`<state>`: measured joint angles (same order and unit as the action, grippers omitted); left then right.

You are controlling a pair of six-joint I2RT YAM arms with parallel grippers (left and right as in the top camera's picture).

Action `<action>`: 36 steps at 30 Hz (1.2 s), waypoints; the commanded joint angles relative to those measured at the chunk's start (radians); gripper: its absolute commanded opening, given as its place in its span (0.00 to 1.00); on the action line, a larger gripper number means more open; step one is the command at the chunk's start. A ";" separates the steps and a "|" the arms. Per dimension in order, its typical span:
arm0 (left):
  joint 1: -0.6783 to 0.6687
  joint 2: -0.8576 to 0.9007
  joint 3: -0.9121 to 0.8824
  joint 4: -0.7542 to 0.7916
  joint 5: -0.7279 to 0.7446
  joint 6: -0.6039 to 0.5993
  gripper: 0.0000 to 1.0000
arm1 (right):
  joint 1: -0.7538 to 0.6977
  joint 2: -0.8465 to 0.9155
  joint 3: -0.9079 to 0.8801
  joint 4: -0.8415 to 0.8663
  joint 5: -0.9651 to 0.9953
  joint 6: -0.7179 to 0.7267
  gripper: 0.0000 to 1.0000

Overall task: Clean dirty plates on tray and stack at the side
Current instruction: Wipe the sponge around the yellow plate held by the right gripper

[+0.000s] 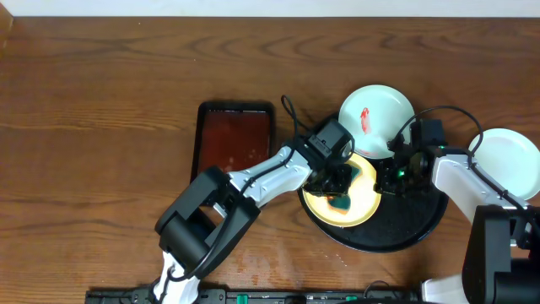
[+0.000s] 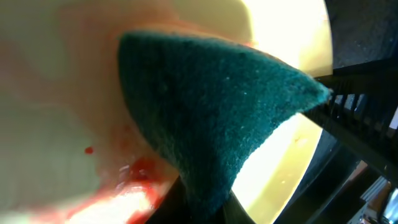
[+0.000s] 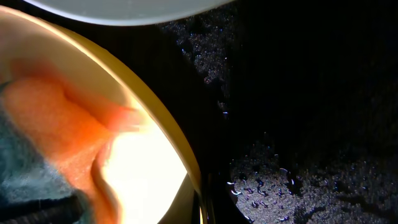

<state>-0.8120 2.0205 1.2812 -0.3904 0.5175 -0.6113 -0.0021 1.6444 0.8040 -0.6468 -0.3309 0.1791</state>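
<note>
So, left tool (image 1: pixel 337 187) is clenching a green sponge (image 2: pixel 217 118), pressing it onto the yellow plate (image 1: pixel 323 207) sitting in the black tray (image 1: pixel 413 228), and the right tool (image 1: pixel 393 173) is hanging at that plate's rim; gripping or not, can't tell. Looks like scrubbing's going on: a red smear (image 2: pixel 140 169) is showing beside the sponge. Next move's calling for wiping that off, then tackling the smeared mint plate (image 1: pixel 384 110) at the tray's far rim.
</note>
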 commanded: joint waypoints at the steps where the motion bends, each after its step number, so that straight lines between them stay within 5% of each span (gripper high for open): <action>1: 0.005 0.024 0.008 -0.111 -0.190 -0.021 0.07 | 0.011 0.018 -0.002 0.008 0.103 0.034 0.01; 6: 0.032 0.024 0.054 -0.291 -0.586 -0.009 0.07 | 0.011 0.018 -0.002 0.007 0.103 0.033 0.01; 12: 0.054 0.024 0.092 -0.327 -0.720 0.063 0.08 | 0.011 0.018 -0.002 0.008 0.103 0.033 0.01; 15: 0.054 0.027 0.092 -0.285 -0.613 0.079 0.07 | 0.011 0.018 -0.002 0.008 0.103 0.033 0.01; 23: 0.010 0.113 0.092 -0.031 0.058 0.098 0.08 | 0.011 0.018 -0.002 0.007 0.103 0.033 0.01; 36: -0.024 0.121 0.112 -0.117 0.069 0.205 0.07 | 0.011 0.018 -0.002 0.007 0.103 0.033 0.01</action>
<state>-0.8322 2.1021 1.3972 -0.4450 0.5251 -0.4561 0.0097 1.6444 0.8055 -0.6445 -0.3267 0.2012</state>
